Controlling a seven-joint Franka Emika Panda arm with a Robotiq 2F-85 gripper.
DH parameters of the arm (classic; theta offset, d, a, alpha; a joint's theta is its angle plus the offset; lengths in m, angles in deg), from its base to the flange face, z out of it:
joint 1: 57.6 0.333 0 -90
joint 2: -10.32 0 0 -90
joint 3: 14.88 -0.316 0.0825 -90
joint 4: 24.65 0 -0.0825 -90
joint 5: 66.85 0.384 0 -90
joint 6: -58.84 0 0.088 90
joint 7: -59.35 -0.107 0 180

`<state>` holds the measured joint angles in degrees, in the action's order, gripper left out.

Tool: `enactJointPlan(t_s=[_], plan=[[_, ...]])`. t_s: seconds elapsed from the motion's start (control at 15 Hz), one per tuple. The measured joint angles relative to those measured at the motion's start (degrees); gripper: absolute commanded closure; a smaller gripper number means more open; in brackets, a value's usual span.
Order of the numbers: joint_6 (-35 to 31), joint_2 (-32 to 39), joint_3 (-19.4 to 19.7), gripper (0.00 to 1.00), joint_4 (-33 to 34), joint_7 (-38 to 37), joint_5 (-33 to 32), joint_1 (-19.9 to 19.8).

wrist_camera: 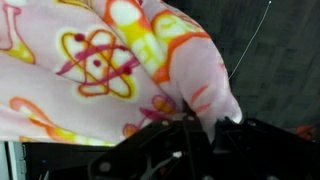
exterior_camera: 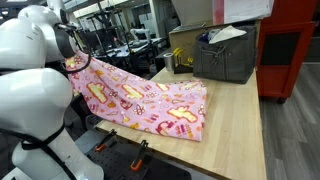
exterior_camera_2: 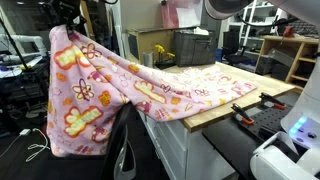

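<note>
A pink cloth (exterior_camera: 150,100) printed with yellow and orange cartoon shapes lies partly on the wooden table (exterior_camera: 240,125). One end is lifted off the table's side. My gripper (exterior_camera: 68,45) is shut on that raised end. In an exterior view the gripper (exterior_camera_2: 66,18) hangs high beside the table, and the cloth (exterior_camera_2: 85,105) drapes down from it and sags back to the tabletop (exterior_camera_2: 235,95). In the wrist view the cloth (wrist_camera: 100,60) fills most of the picture, with a fold pinched between the black fingers of the gripper (wrist_camera: 190,128).
A grey crate (exterior_camera: 225,55) holding papers stands at the table's far end; it appears dark in an exterior view (exterior_camera_2: 195,48). Clamps (exterior_camera_2: 250,105) sit on a black board beside the table. A red cabinet (exterior_camera: 295,50) and cluttered lab benches stand behind.
</note>
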<state>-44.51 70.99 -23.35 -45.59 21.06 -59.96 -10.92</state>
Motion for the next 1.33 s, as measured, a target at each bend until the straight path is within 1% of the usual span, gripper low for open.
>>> enactJointPlan(t_s=[0.13, 0.2, 0.27, 0.4, 0.53, 0.73, 1.0, 1.2, 1.33], plan=[[1.86, 0.03, 0.84, 0.43, -0.56, 0.05, -0.25, -0.12], [3.79, -0.01, 1.34, 0.37, -1.27, 0.04, -0.51, -0.63], [5.8, 0.02, 1.93, 0.28, -2.22, 0.04, -0.88, -1.57], [11.33, 1.34, 3.45, 0.13, -2.39, 0.05, -1.9, -4.49], [16.03, 3.25, 5.05, 0.0, -2.13, 0.02, -2.78, -8.3], [21.36, 6.11, 6.48, 0.0, -1.91, -0.42, -3.35, -14.6], [28.84, 9.84, 6.48, 0.0, -1.77, -0.36, -3.01, -24.18], [33.22, 11.98, 4.91, 0.0, -2.91, -0.33, 0.27, -29.92], [35.24, 13.03, 2.86, 0.0, -3.74, -0.52, 3.44, -31.76]])
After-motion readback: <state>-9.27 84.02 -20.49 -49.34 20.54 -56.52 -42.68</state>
